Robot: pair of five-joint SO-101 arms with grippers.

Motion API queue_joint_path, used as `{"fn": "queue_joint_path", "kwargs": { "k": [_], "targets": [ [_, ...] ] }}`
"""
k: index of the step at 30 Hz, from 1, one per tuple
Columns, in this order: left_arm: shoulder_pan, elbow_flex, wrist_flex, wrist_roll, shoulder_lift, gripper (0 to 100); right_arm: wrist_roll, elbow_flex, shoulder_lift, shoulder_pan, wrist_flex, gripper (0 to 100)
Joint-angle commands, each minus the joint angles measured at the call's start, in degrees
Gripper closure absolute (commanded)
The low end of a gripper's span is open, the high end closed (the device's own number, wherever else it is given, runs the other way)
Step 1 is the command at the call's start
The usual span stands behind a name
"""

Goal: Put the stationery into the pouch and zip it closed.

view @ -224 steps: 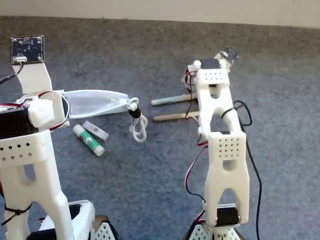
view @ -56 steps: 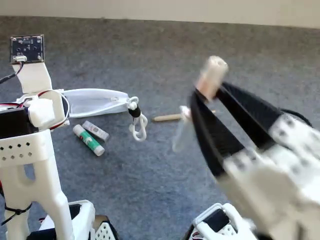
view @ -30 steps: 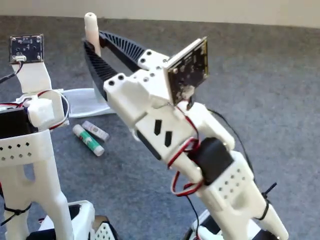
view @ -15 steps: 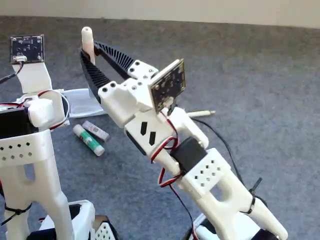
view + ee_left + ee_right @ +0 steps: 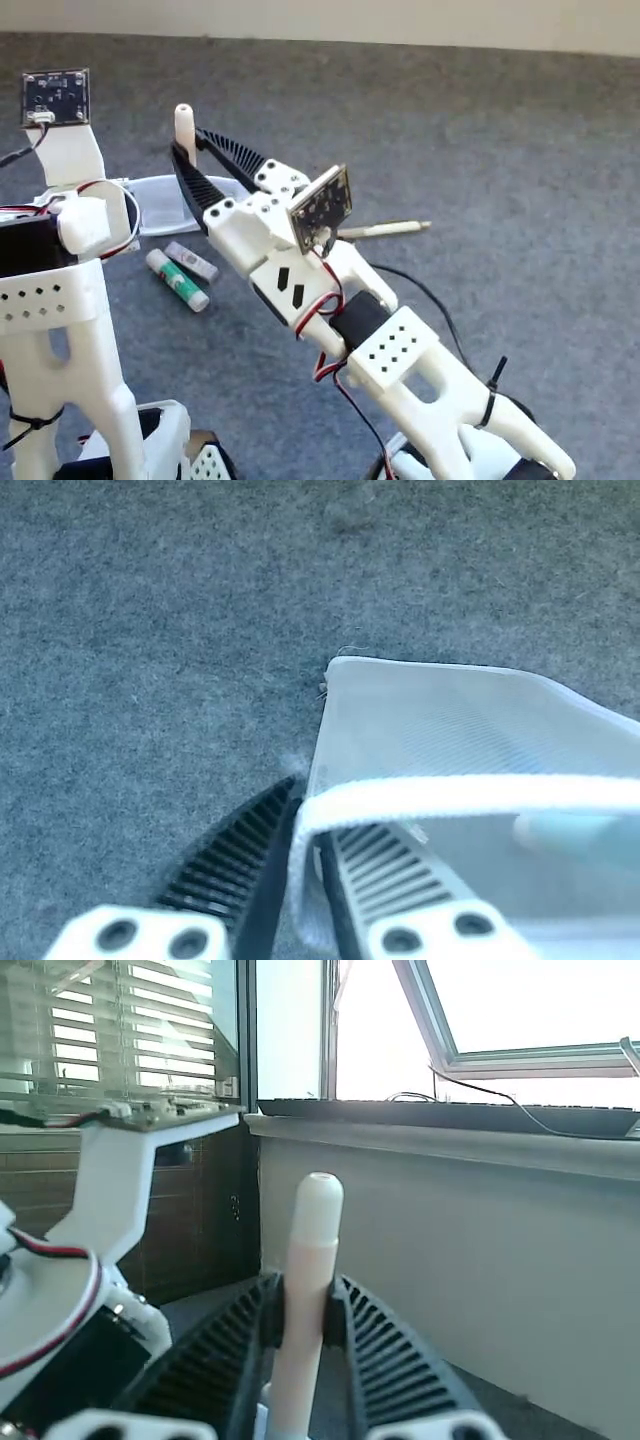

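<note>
My right gripper [image 5: 184, 158] is clamped on a cream plastic pen [image 5: 185, 122], held upright over the translucent white mesh pouch [image 5: 158, 196]. Left gripper [image 5: 305, 832] pinches the pouch rim. Pen looks light, stiff and slick, so I grip mid-barrel. Pouch is floppy. Green glue stick [image 5: 177, 280] label is too small to read.

Translucent white mesh pouch [image 5: 157, 205] lay at left of grey carpeted desk [image 5: 520, 150], one end pinched between jaws of left claw [image 5: 308, 815]. Right claw [image 5: 184, 165] stood over pouch's right part in high view, clamped on cream plastic pen [image 5: 185, 122] held upright. Green glue stick [image 5: 178, 281] and small grey tube [image 5: 190, 260] lay side by side just before pouch, toward arm bases. Thin beige pencil [image 5: 385, 229] lay right of pouch, well apart, one end behind right arm.
</note>
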Motion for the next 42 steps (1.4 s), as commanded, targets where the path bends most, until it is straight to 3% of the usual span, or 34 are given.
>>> {"fn": "queue_joint_path", "kwargs": {
  "k": [1,8,14,24,35,42],
  "targets": [
    [-0.31,0.40,-0.44,0.26,0.75,99,0.53,0.31,-0.66,-0.48,-1.45,99.4],
    [-0.31,0.40,-0.44,0.26,0.75,99,0.53,1.80,-0.57,-0.40,-1.27,98.3],
    [-0.31,0.40,-0.44,0.26,0.75,99,0.53,1.45,-0.92,-0.48,7.96,82.9],
    [-0.31,0.48,-0.44,0.26,0.75,99,0.44,-1.98,-5.85,-0.13,9.98,82.1],
    [-0.31,0.48,-0.44,0.26,0.75,99,0.09,-10.07,-14.81,-0.04,32.57,82.1],
    [-0.48,0.48,-0.44,0.26,0.75,99,0.09,-12.44,-15.69,2.15,41.54,82.1]
  ]
}}
